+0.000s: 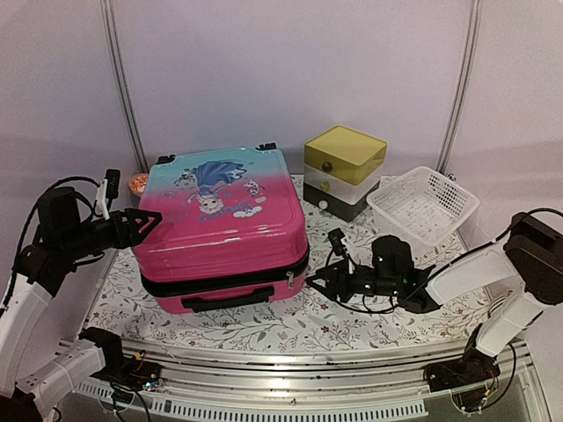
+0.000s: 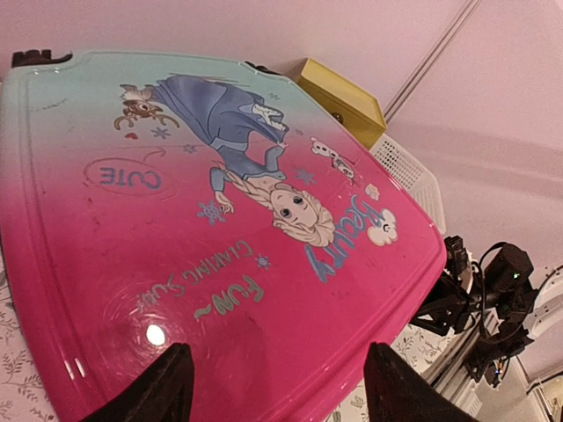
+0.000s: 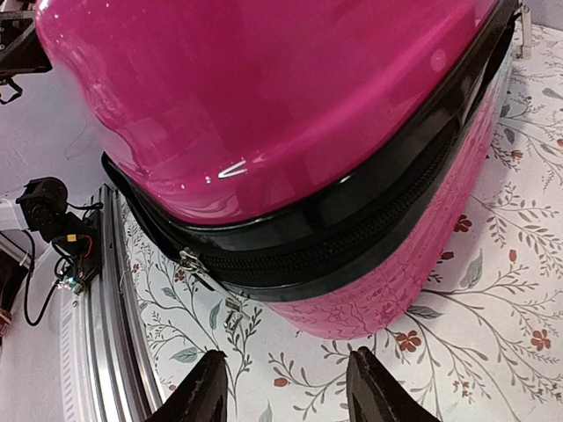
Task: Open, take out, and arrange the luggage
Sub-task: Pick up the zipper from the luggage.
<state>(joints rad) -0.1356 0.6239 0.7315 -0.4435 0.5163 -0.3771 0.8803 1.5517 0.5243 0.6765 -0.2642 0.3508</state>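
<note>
Right gripper (image 3: 281,387), fingers parted and empty, is pointing at the zipper pulls (image 3: 190,262) on the near right corner of the luggage (image 1: 224,220), lying flat mid-table. Left gripper (image 1: 149,221), also spread, is waiting at its left edge.

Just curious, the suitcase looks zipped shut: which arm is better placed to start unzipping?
Probably right: the right gripper faces the luggage, zipper pulls just ahead of its fingers. The left gripper is at the lid's opposite edge.
</note>
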